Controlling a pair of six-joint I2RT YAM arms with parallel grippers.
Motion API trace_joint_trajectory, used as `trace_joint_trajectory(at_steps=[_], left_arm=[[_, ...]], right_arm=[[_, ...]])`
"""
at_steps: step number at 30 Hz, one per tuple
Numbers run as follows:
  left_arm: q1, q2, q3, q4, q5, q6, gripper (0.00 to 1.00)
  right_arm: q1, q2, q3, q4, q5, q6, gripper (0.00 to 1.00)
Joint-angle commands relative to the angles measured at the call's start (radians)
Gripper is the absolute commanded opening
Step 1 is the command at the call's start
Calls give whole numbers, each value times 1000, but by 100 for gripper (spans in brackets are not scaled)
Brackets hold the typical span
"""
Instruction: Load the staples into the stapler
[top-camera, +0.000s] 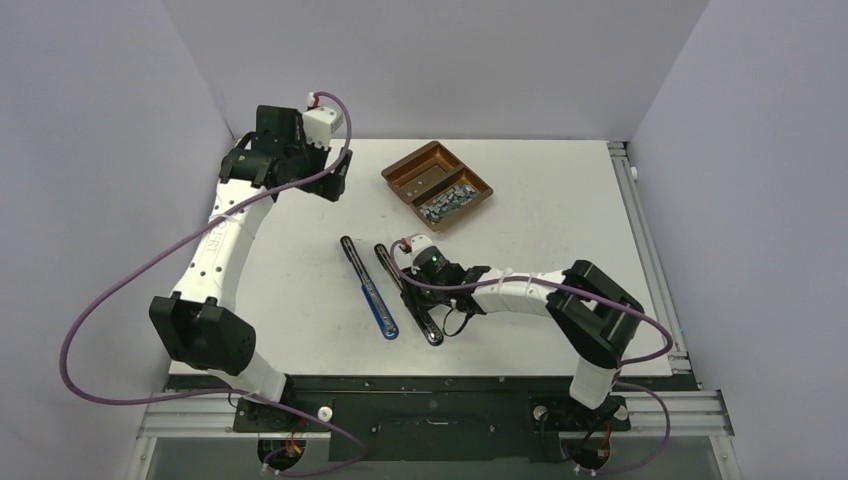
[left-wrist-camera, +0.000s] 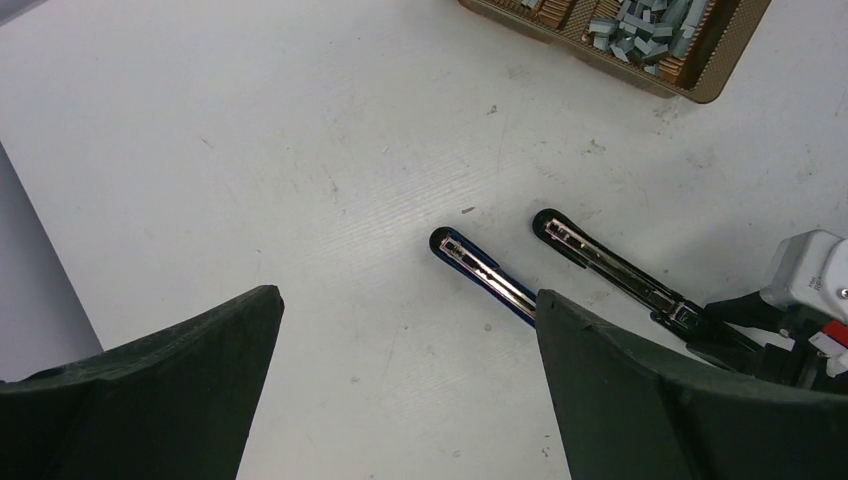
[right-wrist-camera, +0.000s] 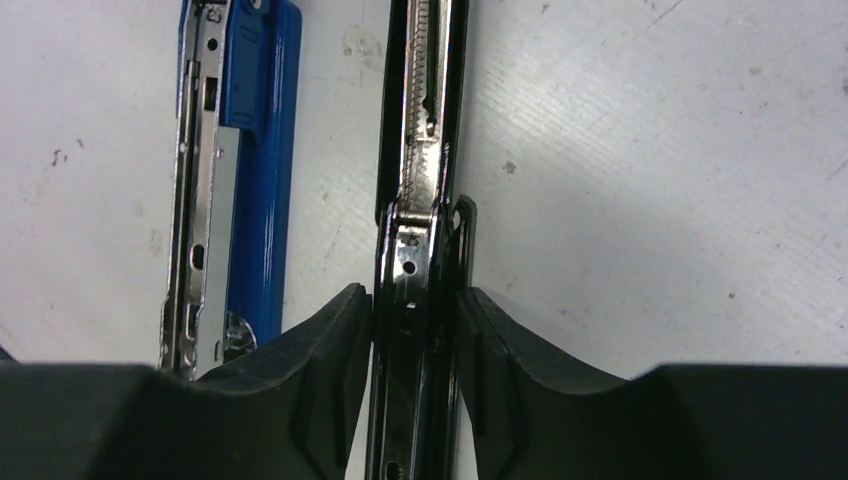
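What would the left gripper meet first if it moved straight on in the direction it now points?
Probably the bare table, just beside the blue stapler's tip. Nothing shows between the left gripper's open fingers and it, but depth is unclear.

Staples (top-camera: 447, 203): small silver-grey strips, heaped loose in the nearer, right-hand compartment of the tray (top-camera: 408, 172).
Black stapler (top-camera: 386, 258): opened out flat, metal channel facing up, spring showing; lies mid-bench (top-camera: 560, 220), running near to far.
Blue stapler (top-camera: 370, 292): also opened flat, channel up; just left of the black one, roughly parallel, not touching.
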Motion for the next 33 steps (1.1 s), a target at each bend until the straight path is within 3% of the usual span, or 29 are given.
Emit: trace_joint_trajectory(at_steps=[1, 8, 18, 25, 33], left_arm=[[6, -35, 5, -19, -23, 6, 96], [-3, -11, 87, -62, -12, -11, 96], [-1, -8, 75, -75, -60, -2, 100], [-1, -16, 61, -59, -48, 12, 100], [1, -7, 88, -85, -9, 56, 96]], right_arm=[[12, 43, 81, -47, 36, -11, 34], [18, 94, 130, -56, 136, 30, 24], [10, 145, 187, -24, 196, 94, 25], [20, 150, 216, -35, 204, 143, 44], [-25, -18, 319, -182, 255, 96, 86]])
